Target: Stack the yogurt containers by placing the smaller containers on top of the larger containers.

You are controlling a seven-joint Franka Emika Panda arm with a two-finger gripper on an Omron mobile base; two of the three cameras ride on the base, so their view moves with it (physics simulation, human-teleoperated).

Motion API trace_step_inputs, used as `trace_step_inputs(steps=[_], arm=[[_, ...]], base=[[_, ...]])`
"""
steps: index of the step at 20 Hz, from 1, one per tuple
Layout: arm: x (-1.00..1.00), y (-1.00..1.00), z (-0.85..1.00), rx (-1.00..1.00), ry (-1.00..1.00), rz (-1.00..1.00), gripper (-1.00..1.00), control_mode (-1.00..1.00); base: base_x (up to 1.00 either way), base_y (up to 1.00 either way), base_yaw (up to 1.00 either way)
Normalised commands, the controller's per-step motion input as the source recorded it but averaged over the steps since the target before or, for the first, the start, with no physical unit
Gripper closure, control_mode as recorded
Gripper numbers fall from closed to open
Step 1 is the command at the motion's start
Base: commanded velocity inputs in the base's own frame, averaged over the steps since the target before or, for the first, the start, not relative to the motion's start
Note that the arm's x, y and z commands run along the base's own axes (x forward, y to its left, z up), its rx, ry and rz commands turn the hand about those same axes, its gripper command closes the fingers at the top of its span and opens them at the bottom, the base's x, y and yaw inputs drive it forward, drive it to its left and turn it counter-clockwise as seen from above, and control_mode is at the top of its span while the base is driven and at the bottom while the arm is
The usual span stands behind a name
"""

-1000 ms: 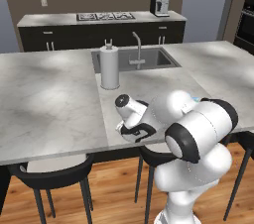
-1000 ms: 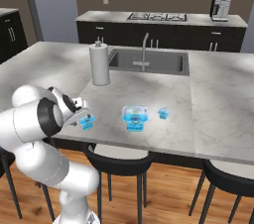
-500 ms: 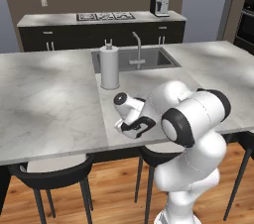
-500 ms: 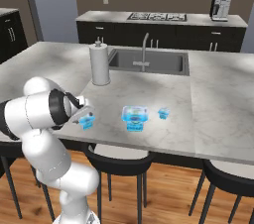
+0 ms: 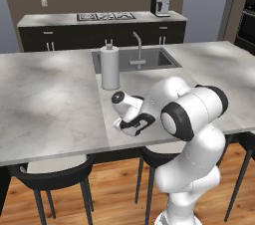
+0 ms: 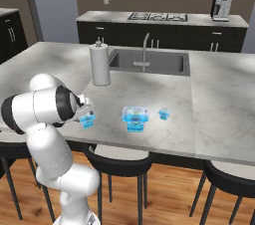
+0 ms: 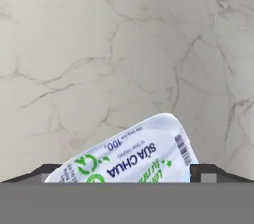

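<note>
A small light-blue yogurt pack [image 6: 88, 120] with a white printed lid [image 7: 130, 157] stands near the counter's front edge. My gripper [image 6: 83, 114] hangs right over it, open, with a dark fingertip [image 7: 47, 171] on either side. In the left base view the gripper [image 5: 132, 126] points down at the counter and my arm hides the pack. The larger teal yogurt pack [image 6: 135, 118] stands apart to the right of the small one, upright on the counter.
A tiny blue pack [image 6: 164, 114] sits right of the teal one. A tall white paper-towel roll [image 6: 100, 63] stands behind, beside the sink [image 6: 149, 62] and its faucet [image 5: 138, 45]. Black stools [image 6: 117, 162] line the counter's front edge [image 6: 149, 147].
My arm's elbow and shoulder have swung closer over the counter edge, and the hand has shifted slightly over the small pack. The jaws stay wide. The packs have not moved.
</note>
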Motion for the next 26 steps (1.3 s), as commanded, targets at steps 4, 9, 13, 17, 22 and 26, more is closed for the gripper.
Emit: trace_step_inputs(steps=[4, 9, 13, 17, 22, 26], arm=[[0.03, 0.00, 0.00, 0.00, 0.00, 0.00, 1.00, -1.00], [0.00, -0.02, 0.10, 0.00, 0.00, 0.00, 1.00, -1.00], [0.00, -0.12, 0.28, 0.00, 0.00, -0.02, 1.00, -1.00], [0.00, -0.04, 0.26, 0.00, 0.00, 0.00, 1.00, -1.00], [0.00, 0.00, 0.25, 0.00, 0.00, 0.00, 1.00, -1.00], [0.00, -0.03, 0.31, -0.05, 0.00, 0.00, 1.00, -1.00]], base=[[0.00, 0.00, 0.00], [0.00, 0.00, 0.00], [0.00, 0.00, 0.00], [0.00, 0.00, 0.00], [0.00, 0.00, 0.00], [0.00, 0.00, 0.00]])
